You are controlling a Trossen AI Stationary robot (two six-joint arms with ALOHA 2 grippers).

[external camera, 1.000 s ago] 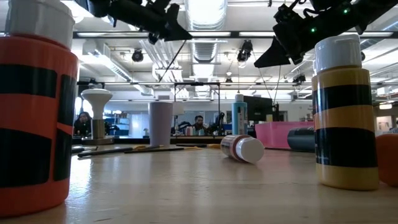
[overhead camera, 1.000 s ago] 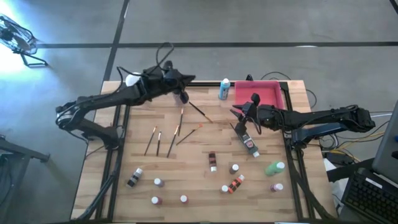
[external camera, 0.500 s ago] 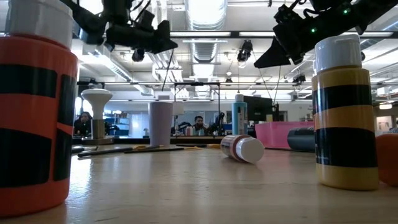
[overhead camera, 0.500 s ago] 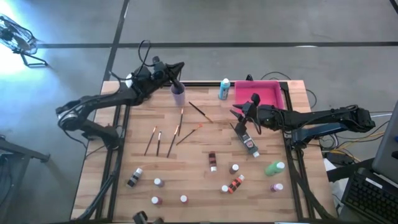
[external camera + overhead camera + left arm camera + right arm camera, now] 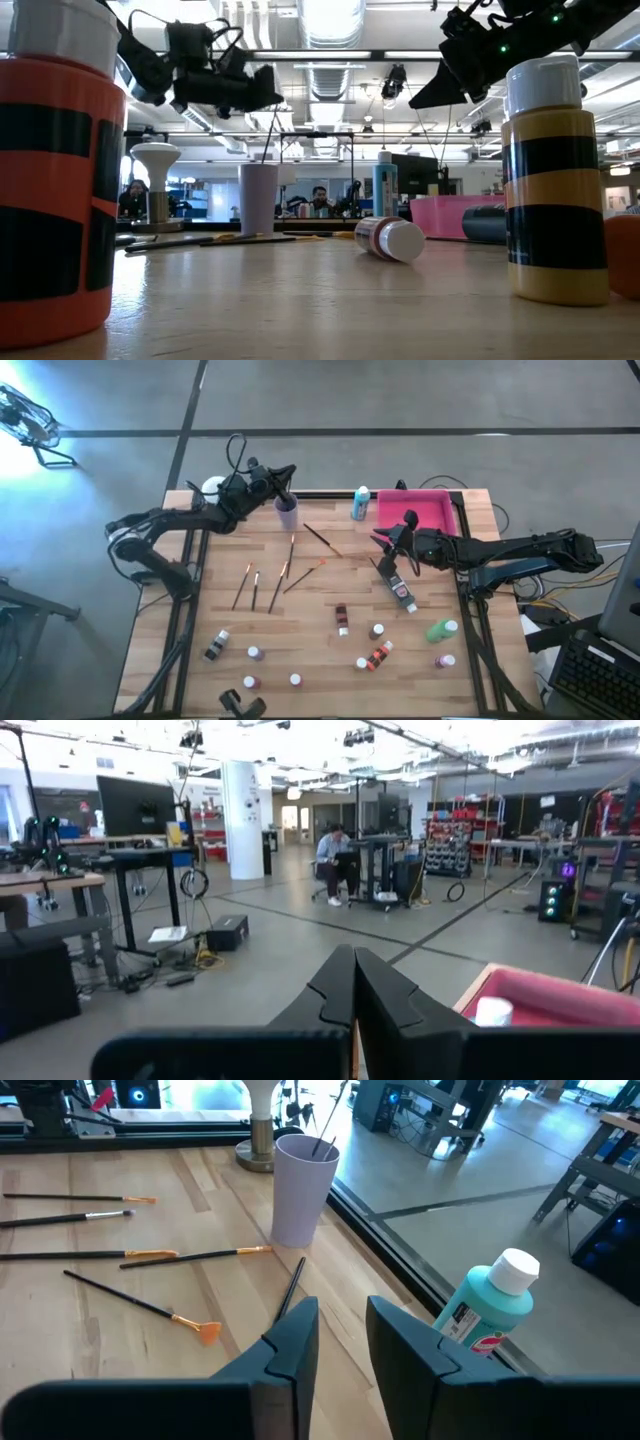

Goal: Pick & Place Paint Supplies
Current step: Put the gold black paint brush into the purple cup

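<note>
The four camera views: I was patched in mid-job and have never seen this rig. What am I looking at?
Two dark robot arms work at a wooden table. The high view looks straight down on it, and the low view looks across it from tabletop height. Each wrist view looks past that arm's own fingers.

Loose brushes and small paint bottles lie on the table. At the far edge are a lilac cup with a brush handle standing in it and a pink tray.

The left end effector is above the cup, shut, with a thin brush between its fingers. The right end effector hangs near the tray, slightly open and empty.
</note>
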